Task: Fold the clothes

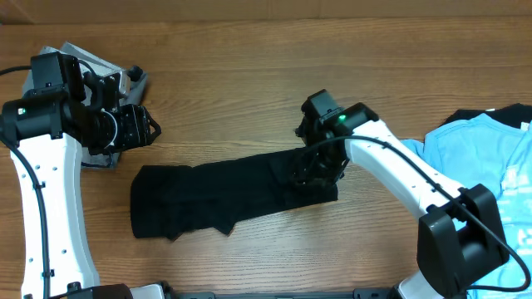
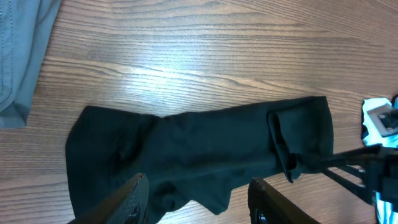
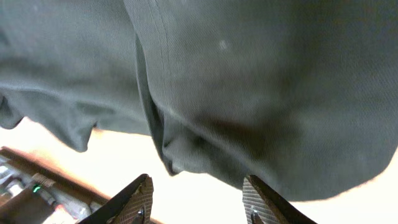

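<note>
While the right gripper (image 1: 318, 172) is held with fingers spread just over the doubled-back right end of the black garment (image 1: 208, 198), the left gripper (image 1: 147, 126) is likewise held parted near its left end.

No text, label, brand, number or sign can be read in any of the views. The black garment (image 1: 208, 199) is plain cloth. The light blue shirt (image 1: 478, 149) and the grey cloth (image 2: 18, 56) carry no print that is legible.
</note>
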`<action>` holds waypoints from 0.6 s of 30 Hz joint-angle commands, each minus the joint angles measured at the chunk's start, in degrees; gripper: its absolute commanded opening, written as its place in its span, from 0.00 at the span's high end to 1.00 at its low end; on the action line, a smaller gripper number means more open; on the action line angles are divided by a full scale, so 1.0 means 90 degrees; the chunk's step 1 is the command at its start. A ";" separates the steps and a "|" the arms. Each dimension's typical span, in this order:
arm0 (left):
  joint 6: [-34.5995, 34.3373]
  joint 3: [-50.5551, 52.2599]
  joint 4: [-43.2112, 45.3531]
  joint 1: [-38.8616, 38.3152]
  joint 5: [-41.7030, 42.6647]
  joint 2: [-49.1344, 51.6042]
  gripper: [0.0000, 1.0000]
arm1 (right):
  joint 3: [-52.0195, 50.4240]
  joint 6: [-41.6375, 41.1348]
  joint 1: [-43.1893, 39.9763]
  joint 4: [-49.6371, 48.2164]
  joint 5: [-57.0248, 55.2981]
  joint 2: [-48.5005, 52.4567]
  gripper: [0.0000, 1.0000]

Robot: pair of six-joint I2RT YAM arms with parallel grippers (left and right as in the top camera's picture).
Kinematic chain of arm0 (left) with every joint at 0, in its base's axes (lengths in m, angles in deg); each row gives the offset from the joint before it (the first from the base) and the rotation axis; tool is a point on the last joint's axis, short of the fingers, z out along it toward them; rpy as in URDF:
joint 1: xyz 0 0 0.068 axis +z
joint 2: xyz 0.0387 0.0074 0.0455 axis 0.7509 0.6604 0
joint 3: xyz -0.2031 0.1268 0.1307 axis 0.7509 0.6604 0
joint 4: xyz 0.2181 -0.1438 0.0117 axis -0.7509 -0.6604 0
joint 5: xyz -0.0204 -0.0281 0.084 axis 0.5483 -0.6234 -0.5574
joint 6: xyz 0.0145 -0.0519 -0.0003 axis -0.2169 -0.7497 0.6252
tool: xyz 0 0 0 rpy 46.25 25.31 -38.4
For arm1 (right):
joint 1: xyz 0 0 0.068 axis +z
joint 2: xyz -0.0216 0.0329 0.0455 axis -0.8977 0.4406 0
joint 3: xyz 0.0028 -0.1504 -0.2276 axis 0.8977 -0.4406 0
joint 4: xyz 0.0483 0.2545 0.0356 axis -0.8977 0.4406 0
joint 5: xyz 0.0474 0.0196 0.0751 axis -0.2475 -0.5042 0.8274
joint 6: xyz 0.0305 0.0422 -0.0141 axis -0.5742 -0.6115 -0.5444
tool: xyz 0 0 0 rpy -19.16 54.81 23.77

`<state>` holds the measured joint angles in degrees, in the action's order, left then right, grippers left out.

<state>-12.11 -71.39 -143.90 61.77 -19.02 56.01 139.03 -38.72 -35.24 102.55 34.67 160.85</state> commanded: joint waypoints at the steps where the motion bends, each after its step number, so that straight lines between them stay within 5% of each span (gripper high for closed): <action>1: 0.0170 -0.0107 0.0024 -0.0049 0.0092 -0.0083 0.45 | -0.0398 0.0134 0.0321 -0.0330 -0.0321 0.0036 0.49; 4: 0.0170 -0.0107 0.0024 -0.0049 0.0090 -0.0083 0.44 | -0.0653 -0.0085 0.0508 -0.0627 -0.0447 0.0155 0.51; 9: 0.0170 -0.0107 0.0022 -0.0049 0.0090 -0.0083 0.44 | -0.0622 -0.0155 0.0568 -0.0415 -0.0481 0.0151 0.94; 18: 0.0170 -0.0107 0.0024 -0.0049 0.0090 -0.0083 0.44 | -0.0270 -0.0180 0.0571 0.0452 -0.0430 -0.0192 0.96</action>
<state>-12.09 -71.39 -143.79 61.77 -19.02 56.01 134.42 -40.09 -30.10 105.87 30.80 162.09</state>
